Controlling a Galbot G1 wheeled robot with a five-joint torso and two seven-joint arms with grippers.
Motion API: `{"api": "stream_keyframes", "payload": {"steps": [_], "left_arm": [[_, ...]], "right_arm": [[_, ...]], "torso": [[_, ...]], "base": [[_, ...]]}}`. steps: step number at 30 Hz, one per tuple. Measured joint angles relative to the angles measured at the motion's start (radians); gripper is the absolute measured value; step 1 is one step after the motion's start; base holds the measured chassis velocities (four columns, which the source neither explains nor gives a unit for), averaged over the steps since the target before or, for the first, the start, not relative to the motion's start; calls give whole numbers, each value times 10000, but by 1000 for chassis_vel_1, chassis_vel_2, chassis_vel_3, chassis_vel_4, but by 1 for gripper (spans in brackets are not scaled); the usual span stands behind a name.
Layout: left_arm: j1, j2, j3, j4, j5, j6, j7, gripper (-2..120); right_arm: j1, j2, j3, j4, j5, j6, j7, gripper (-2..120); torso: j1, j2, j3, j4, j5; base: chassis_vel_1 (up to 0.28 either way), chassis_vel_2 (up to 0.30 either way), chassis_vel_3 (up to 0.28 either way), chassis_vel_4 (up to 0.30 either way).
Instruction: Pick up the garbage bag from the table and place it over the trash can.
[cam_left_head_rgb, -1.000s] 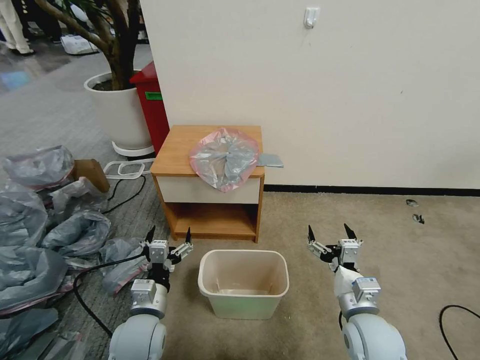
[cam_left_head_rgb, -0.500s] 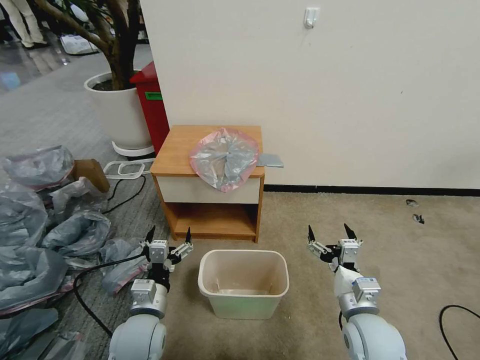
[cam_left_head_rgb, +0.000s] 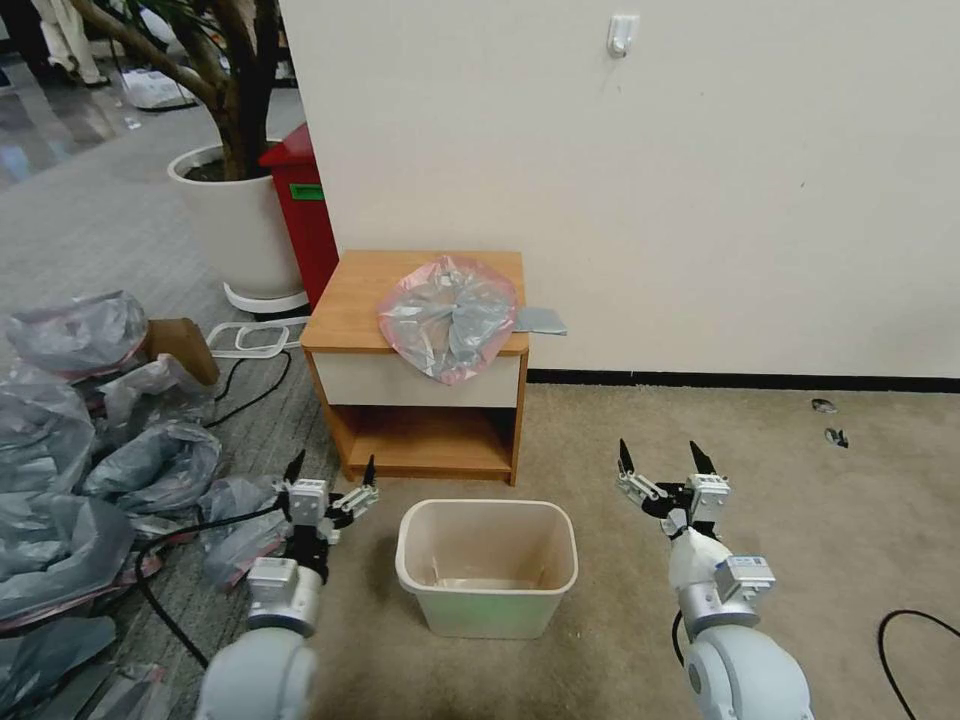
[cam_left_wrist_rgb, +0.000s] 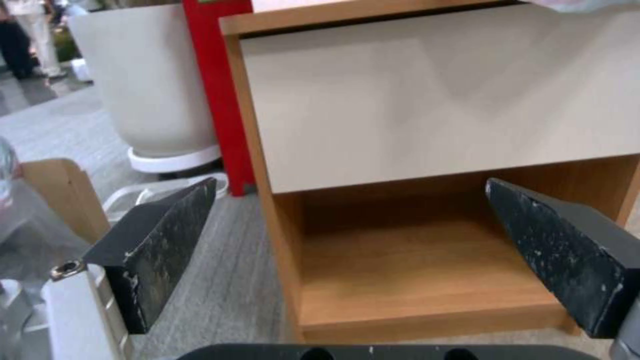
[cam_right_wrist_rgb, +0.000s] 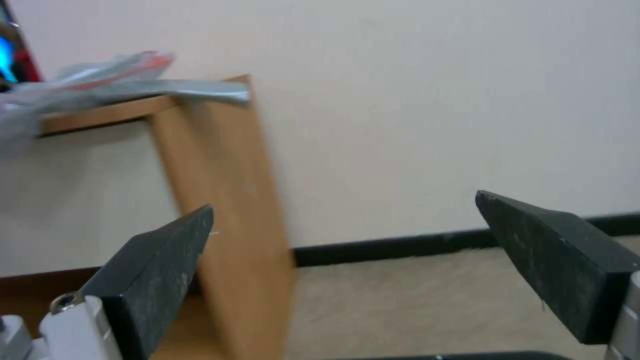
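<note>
Left claw (cam_left_head_rgb: 328, 478): fingers spread apart and holding nothing, well above the floor just left of the trash can; its wrist view looks straight into the table's lower shelf (cam_left_wrist_rgb: 427, 270), so it sits well below the tabletop.
Right claw (cam_left_head_rgb: 660, 462): also spread wide and unloaded, to the right of the trash can, facing the table's right side panel and the wall behind it.
Why both are held so: probably a ready stance (one claw on each side of the bin, jaws already apart), which suits a thin bag that needs two grips to stretch its mouth.
Garbage bag (cam_left_head_rgb: 450, 315): lies flattened and crumpled on the right half of the table top, its pink band drooping over the front edge above the cream drawer front; a grey tab of it pokes past the right edge toward the wall. No claw touches it.
Table (cam_left_head_rgb: 350, 300): stands against the wall; the left part of its top is bare wood.
Trash can (cam_left_head_rgb: 487, 568): upright on the carpet in front of the table, between the two arms, mouth open and unlined (nothing draped over the rim yet).
Other bags (cam_left_head_rgb: 90, 450): bulkier grey plastic heaped on the floor to the left, well apart from the table.
Stage, as a judgement: the pick has not begun; both claws must rise to tabletop level, and the overhanging front edge looks the easiest place to pinch.
</note>
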Motion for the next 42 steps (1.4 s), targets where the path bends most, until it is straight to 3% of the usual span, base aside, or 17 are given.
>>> {"api": "stream_keyframes", "payload": {"steps": [3, 5, 6, 10, 11, 14, 19, 26, 37, 42], "left_arm": [[52, 420, -49, -45, -408, 4, -62, 100], [174, 626, 19, -107, -681, -51, -107, 100], [174, 626, 19, -107, -681, -51, -107, 100], [244, 685, 35, -248, -701, -157, -237, 100], [244, 685, 35, -248, -701, -157, -237, 100], [400, 656, -6, -396, -688, -161, -356, 100], [593, 588, -74, -492, -649, -167, -447, 100], [779, 572, -283, -581, -599, -168, -564, 100], [992, 369, -407, -567, -69, -168, -741, 100], [994, 315, -367, -560, -48, -166, -760, 100]], "right_arm": [[138, -138, -125, -27, 427, -153, -29, 100], [731, -486, -530, -355, 1718, -290, 322, 100], [731, -486, -530, -355, 1718, -290, 322, 100], [2265, -816, -1243, -971, 4969, -561, 871, 100], [2265, -816, -1243, -971, 4969, -561, 871, 100], [3641, -760, -1670, -1774, 7249, -630, 1121, 100], [4826, -474, -2017, -2817, 8770, -550, 1286, 100], [6283, 41, -2303, -4807, 9510, -242, 1256, 100], [7434, 529, -2370, -6103, 9682, 156, 812, 99], [7714, 784, -2340, -6440, 9689, 194, 801, 85]], "torso": [[0, 0, 0, -1, 3], [0, 0, 0, -1, -1], [0, 0, 0, -1, -1], [1, 0, 1, 1, -1], [1, 0, 1, 1, -1], [1, -1, 1, 0, -1], [0, -1, 2, 1, 0], [0, 0, 1, -1, 0], [1, 0, 1, -1, -1], [0, 0, 1, 0, 0]], "base": [[0, 0, 0, 0], [0, 0, 0, 0], [0, 0, 0, 0], [0, 0, 0, 0], [0, 0, 0, 0], [0, 0, 0, 0], [0, 0, 0, 0], [0, 0, 0, 0], [0, 0, 0, 0], [0, 0, 0, 0]]}}
